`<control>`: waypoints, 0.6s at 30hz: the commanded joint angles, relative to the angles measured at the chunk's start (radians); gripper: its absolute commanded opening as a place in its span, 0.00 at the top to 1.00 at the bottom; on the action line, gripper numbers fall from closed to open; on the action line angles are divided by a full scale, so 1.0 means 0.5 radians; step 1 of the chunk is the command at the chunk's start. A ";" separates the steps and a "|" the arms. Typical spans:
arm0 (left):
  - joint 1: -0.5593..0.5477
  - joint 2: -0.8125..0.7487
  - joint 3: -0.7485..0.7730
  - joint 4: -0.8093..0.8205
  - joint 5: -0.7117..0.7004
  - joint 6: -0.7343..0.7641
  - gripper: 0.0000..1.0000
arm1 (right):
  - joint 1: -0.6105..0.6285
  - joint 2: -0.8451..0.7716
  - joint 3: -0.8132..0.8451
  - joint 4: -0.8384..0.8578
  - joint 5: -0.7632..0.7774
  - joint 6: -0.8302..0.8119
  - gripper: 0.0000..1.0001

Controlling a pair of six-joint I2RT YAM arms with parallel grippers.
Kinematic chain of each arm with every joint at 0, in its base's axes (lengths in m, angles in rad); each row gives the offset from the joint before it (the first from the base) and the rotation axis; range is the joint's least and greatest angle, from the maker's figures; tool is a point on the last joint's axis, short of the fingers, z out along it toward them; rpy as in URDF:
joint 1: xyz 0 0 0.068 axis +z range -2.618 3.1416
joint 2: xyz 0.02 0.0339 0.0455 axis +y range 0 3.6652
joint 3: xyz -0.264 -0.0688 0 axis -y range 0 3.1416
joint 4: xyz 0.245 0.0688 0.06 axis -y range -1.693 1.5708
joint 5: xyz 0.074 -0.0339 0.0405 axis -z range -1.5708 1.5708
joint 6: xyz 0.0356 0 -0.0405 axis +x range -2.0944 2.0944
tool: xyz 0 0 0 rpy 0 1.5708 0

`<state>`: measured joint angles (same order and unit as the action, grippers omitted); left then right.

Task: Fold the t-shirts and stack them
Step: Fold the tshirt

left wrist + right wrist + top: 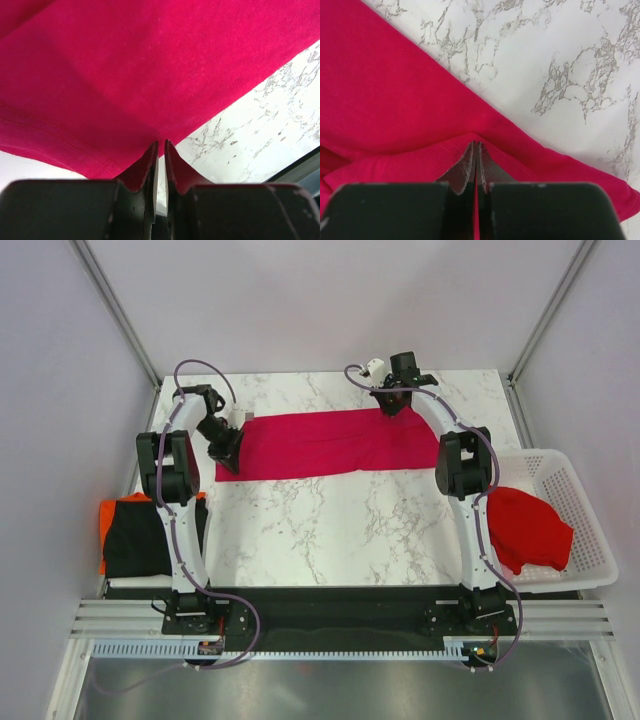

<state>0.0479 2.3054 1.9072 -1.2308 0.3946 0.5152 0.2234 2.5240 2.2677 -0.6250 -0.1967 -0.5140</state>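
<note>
Left gripper (228, 453), right gripper (392, 406) clamped on crimson-pink t-shirt (320, 443), basket (592, 530) right, stack (135, 535) left

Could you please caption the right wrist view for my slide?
Right tool shut on an edge of the crimson-pink t-shirt, over the marble table.
</note>
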 commanded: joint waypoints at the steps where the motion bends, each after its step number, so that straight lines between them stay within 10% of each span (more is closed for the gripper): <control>1: -0.004 0.000 -0.001 0.013 -0.004 -0.049 0.85 | 0.001 -0.017 0.094 -0.008 -0.039 0.055 0.97; 6: -0.013 -0.015 -0.025 0.020 -0.001 -0.052 0.85 | 0.004 -0.081 0.106 0.069 -0.024 0.252 0.52; 18: -0.034 -0.043 -0.053 0.029 -0.025 -0.049 0.85 | 0.010 -0.007 0.042 0.032 -0.006 0.246 0.50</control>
<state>0.0353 2.3054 1.8832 -1.2236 0.3939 0.5137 0.2237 2.5240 2.2761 -0.6140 -0.2028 -0.3985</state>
